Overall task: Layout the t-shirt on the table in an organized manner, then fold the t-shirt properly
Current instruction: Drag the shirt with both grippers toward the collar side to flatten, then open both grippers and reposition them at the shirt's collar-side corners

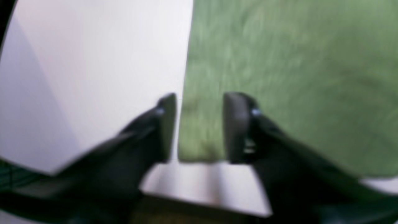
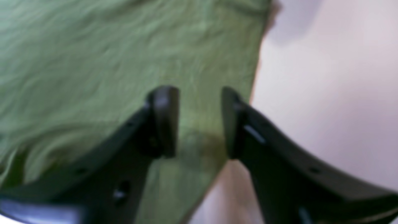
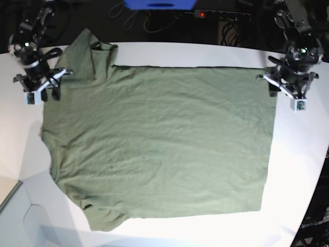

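Observation:
The olive-green t-shirt (image 3: 159,144) lies spread flat on the white table (image 3: 298,154), its hem toward the right and its sleeves toward the left. My left gripper (image 3: 285,91) hovers at the shirt's far right corner. In the left wrist view the left gripper (image 1: 200,124) is open, and the edge of the t-shirt (image 1: 295,62) and the table (image 1: 93,62) show between its fingers. My right gripper (image 3: 43,90) sits at the far left, by the upper sleeve. Seen from the right wrist, the right gripper (image 2: 199,121) is open over the t-shirt (image 2: 108,62), beside bare table (image 2: 326,77).
A power strip (image 3: 221,15) with a red light, cables and a blue object (image 3: 159,4) lie beyond the table's far edge. The table's curved edge (image 3: 314,195) runs down the right side. A grey panel (image 3: 20,218) sits at the near left corner.

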Motion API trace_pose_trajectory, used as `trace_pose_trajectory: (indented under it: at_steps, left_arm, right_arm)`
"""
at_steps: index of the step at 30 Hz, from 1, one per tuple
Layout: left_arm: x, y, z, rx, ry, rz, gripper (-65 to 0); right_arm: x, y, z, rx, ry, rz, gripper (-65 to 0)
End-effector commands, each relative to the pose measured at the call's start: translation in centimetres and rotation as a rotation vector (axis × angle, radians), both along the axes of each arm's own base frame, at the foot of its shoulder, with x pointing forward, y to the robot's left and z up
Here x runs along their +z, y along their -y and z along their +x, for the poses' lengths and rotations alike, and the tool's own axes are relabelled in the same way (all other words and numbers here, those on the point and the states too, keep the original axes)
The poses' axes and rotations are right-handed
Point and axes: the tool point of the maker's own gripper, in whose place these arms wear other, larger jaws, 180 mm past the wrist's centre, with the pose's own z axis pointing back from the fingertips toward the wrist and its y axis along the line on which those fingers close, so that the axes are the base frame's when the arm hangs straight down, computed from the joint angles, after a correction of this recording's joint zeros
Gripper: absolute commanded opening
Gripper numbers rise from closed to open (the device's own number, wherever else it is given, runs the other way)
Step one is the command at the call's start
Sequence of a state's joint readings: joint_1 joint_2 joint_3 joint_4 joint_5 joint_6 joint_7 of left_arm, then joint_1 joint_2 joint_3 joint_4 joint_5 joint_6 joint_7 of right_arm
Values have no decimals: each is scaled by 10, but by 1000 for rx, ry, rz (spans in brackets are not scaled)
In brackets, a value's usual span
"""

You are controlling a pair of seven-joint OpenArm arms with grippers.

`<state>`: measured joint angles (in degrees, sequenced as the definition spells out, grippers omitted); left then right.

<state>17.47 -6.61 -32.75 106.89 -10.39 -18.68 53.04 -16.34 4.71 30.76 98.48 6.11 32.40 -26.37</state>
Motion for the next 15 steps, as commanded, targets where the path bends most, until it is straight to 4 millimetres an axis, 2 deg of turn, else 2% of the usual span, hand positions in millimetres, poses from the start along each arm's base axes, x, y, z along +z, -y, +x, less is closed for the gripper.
trace_pose_trajectory:
  at_steps: [1, 4, 8, 10, 15]
  left_arm:
    - [8, -3, 2, -8, 40, 18, -317]
    - [2, -3, -11, -13, 57, 23, -264]
    - [-1, -2, -18, -13, 59, 20, -207]
    - [-5, -2, -23, -12, 44, 18, -205]
    - [-31, -5, -36, 14, -21, -15, -205]
  right_arm:
    - [21, 0, 5, 14, 73, -7, -371]
    - [22, -4, -9, 28, 56, -18, -319]
    - [13, -9, -22, 19, 27, 1, -240]
    - [7, -10, -30, 17, 5, 5, -223]
    - [3, -10, -38, 15, -15, 5, -224]
